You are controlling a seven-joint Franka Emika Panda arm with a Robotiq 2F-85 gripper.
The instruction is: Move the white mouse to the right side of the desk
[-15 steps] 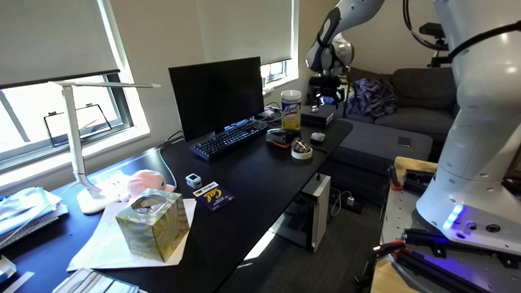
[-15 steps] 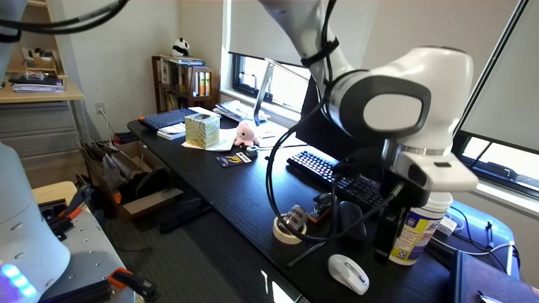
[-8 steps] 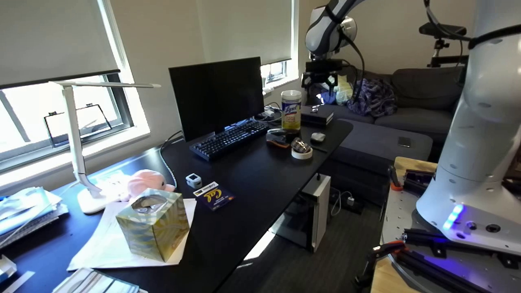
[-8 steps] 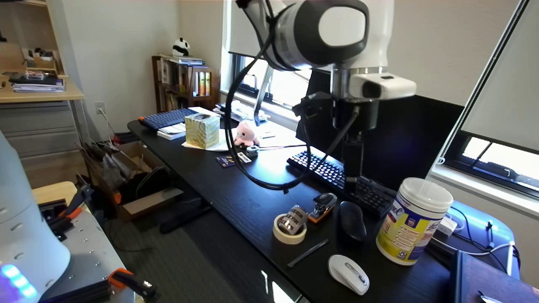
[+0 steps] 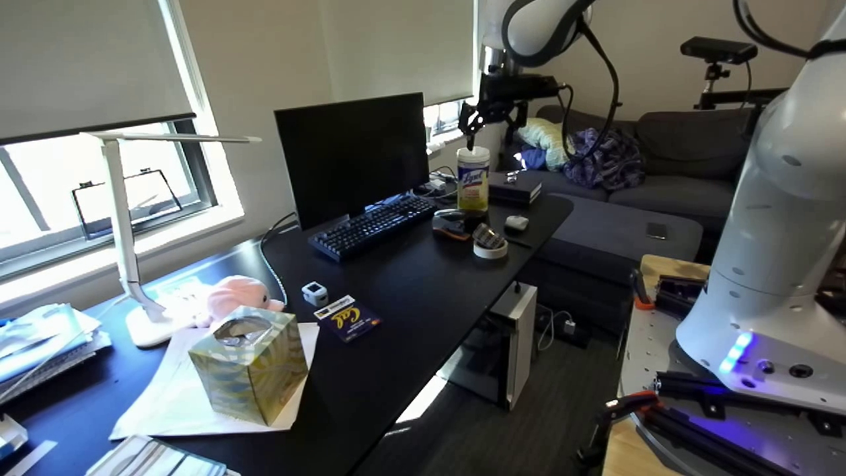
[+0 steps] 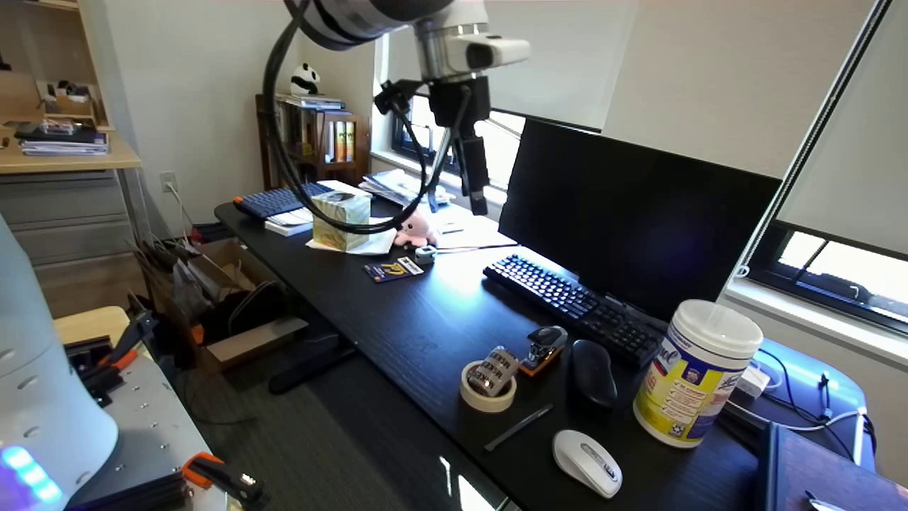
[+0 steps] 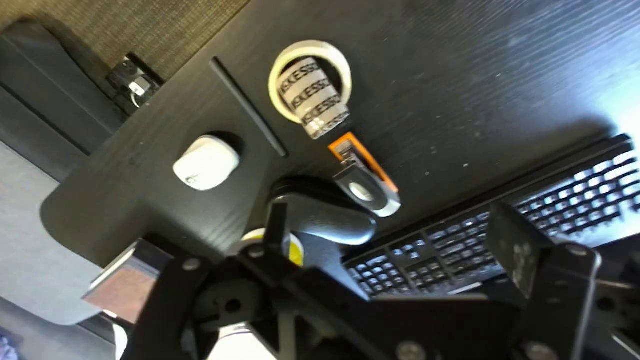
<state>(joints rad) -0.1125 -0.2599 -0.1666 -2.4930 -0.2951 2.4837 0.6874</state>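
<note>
The white mouse (image 5: pixel 516 223) rests near the edge of the black desk (image 5: pixel 403 311). It also shows in an exterior view (image 6: pixel 587 463), beside the pen, and in the wrist view (image 7: pixel 206 162), left of the jaws. My gripper (image 5: pixel 492 132) is high above the desk. In an exterior view, the gripper (image 6: pixel 477 204) appears left of the monitor, well apart from the mouse. In the wrist view, the gripper's two fingers (image 7: pixel 397 240) stand wide apart with nothing between them; the keyboard shows far below. The desk also shows in the wrist view (image 7: pixel 450 100).
Around the mouse are a pen (image 6: pixel 518 427), a tape roll (image 6: pixel 486 399), a stapler (image 6: pixel 544 348), a black mouse (image 6: pixel 594 372), a wipes canister (image 6: pixel 699 372) and a dark book (image 6: pixel 830 468). A keyboard (image 6: pixel 567 301) lies before the monitor (image 6: pixel 638 213). A tissue box (image 5: pixel 250 367) stands farther along.
The arm has lifted and swung away from the white mouse and canister, to the left in both exterior views, and the gripper has turned and tilted. The white mouse has not moved.
</note>
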